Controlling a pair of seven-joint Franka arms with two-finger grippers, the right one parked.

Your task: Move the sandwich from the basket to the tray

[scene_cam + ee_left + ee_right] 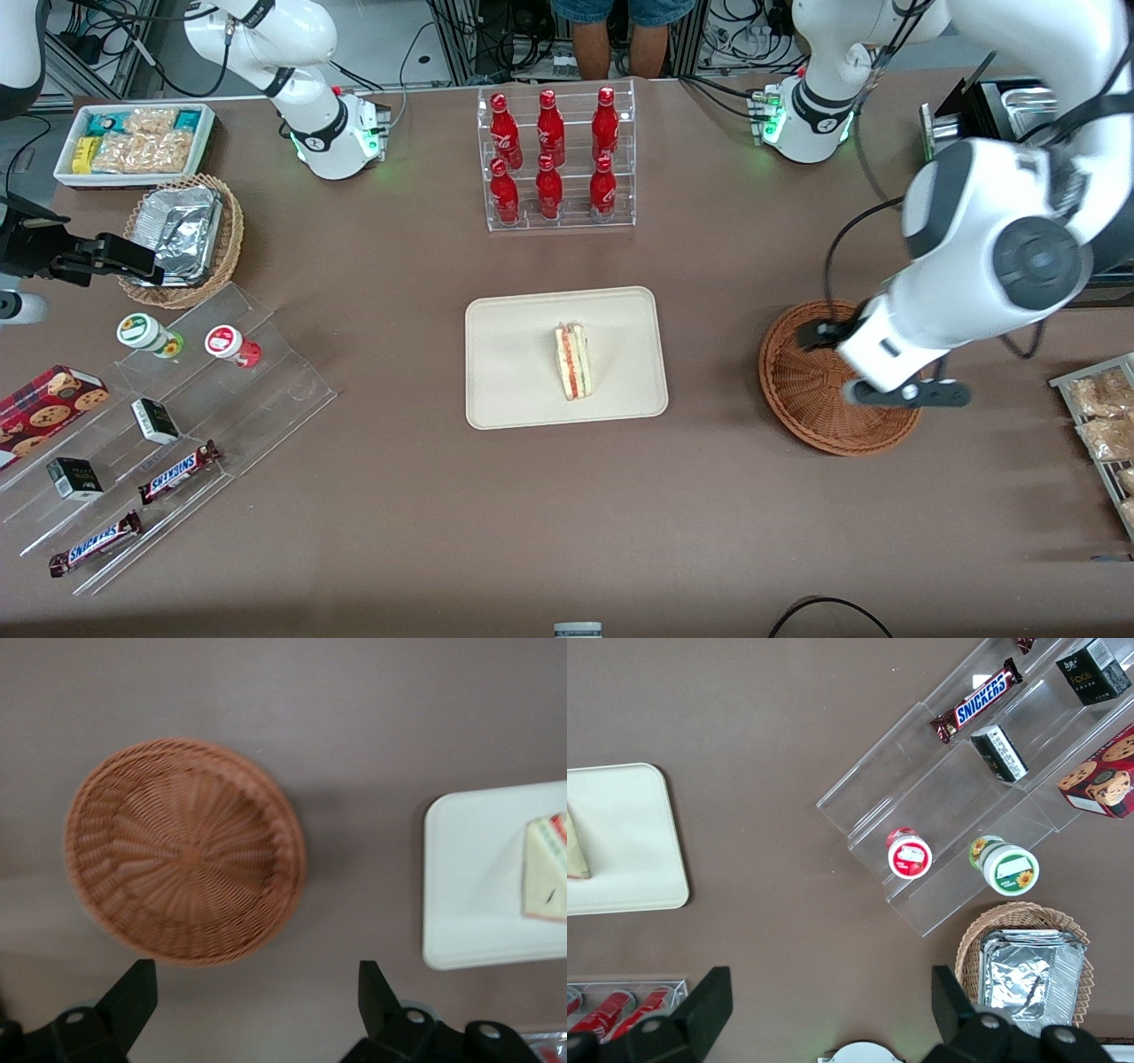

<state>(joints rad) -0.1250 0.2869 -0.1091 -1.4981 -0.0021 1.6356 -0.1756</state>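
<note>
The sandwich [573, 361] already lies on the cream tray [514, 390], near its middle and a little toward my end of the table, its striped cut edge of red-pink, white and green facing up between pale bread faces. It reads as soft and squashy, and lying along a long side it looks settled enough. The tray is flat, smooth and matte, with rounded corners and only a low rim, so a knock to it could slide the wedge or tip it over. Next along, well apart from the tray, sits the round wicker basket [833, 416], reddish-brown, shallow, its ribbed weave spiralling out from the centre; from my wrist I look straight down into it and nothing lies in it. It seems light, so if I dropped lower and brushed its rim I would likely drag or flip it. My gripper [908, 392] hangs above the basket with the black fingers [131, 997] spread wide and nothing between them. By my reckoning the placing itself is done, and the danger left is in how I leave: a careless sweep toward the tray could clip it, and my cable, looping down near the basket rim, might snag the weave as I lift away.
</note>
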